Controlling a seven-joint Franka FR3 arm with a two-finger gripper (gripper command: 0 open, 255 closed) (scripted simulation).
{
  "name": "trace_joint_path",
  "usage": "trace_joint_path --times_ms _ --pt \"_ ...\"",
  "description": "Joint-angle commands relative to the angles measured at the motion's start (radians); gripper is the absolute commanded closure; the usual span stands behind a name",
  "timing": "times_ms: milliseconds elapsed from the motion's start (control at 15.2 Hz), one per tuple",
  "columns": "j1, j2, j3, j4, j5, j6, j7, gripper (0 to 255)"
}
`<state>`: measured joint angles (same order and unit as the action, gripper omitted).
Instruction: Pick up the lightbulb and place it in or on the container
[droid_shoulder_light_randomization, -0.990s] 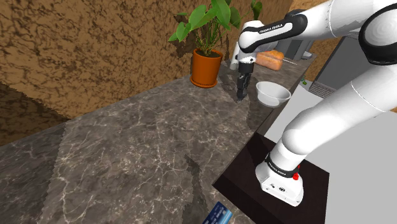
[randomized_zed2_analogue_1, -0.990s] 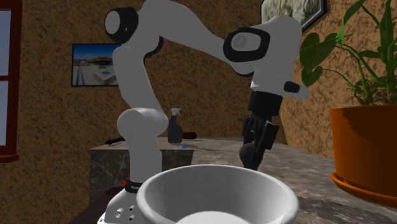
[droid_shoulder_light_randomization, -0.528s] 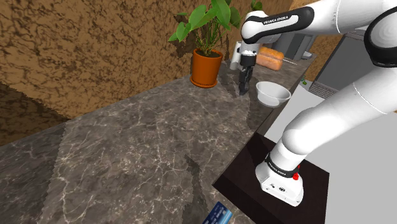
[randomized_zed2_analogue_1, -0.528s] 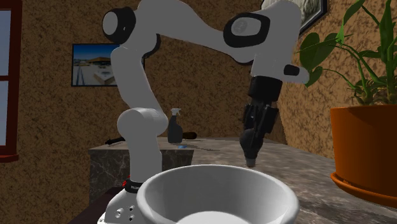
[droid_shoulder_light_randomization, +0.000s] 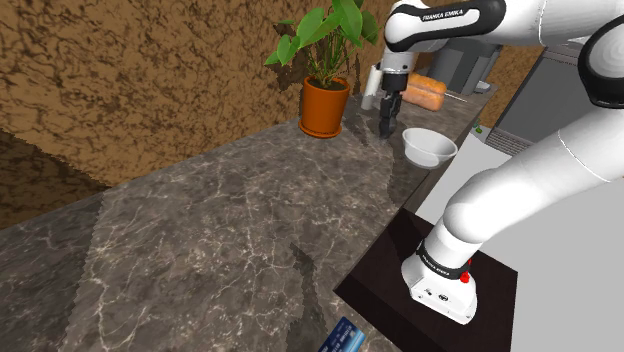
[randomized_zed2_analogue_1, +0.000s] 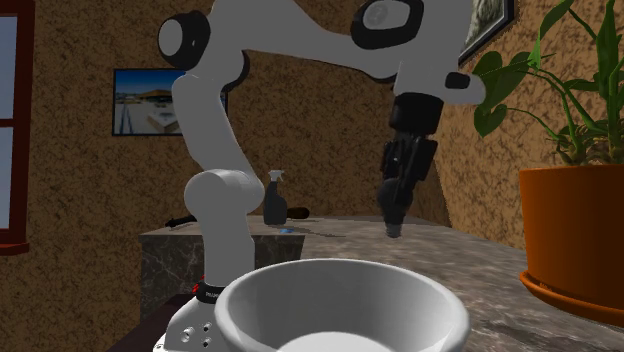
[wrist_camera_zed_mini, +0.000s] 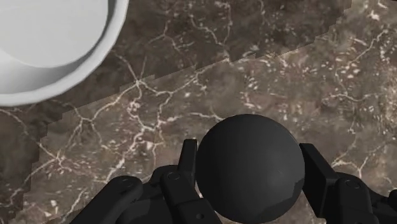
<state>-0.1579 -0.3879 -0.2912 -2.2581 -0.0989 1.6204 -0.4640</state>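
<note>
My black gripper (droid_shoulder_light_randomization: 386, 130) hangs above the dark marble counter, between the potted plant and the white bowl (droid_shoulder_light_randomization: 429, 146). In the wrist view a dark round lightbulb (wrist_camera_zed_mini: 249, 167) sits clasped between my two fingers (wrist_camera_zed_mini: 187, 159), high over the counter, with the bowl's rim (wrist_camera_zed_mini: 76, 76) off to one side. In the second exterior view the gripper (randomized_zed2_analogue_1: 394, 226) points down behind the bowl (randomized_zed2_analogue_1: 340, 305), which stands close to the camera, and the bulb's tip shows at the fingertips.
An orange pot with a green plant (droid_shoulder_light_randomization: 324, 106) stands near the wall beside the gripper. A loaf of bread (droid_shoulder_light_randomization: 424, 93) lies behind. A spray bottle (randomized_zed2_analogue_1: 275, 201) stands on a far counter. A blue object (droid_shoulder_light_randomization: 346, 336) lies by the counter's near edge.
The gripper has risen with the lightbulb and shifted slightly toward the shoulder view's right, nearer the bowl. The bowl has not moved.
</note>
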Motion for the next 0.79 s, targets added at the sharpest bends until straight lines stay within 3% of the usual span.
trace_joint_path --times_ms 0,726 --pt "0.001 -0.005 0.003 0.023 0.001 -0.028 0.002 255" --pt "-0.005 -0.010 -0.003 0.155 -0.006 -0.164 -0.022 255"
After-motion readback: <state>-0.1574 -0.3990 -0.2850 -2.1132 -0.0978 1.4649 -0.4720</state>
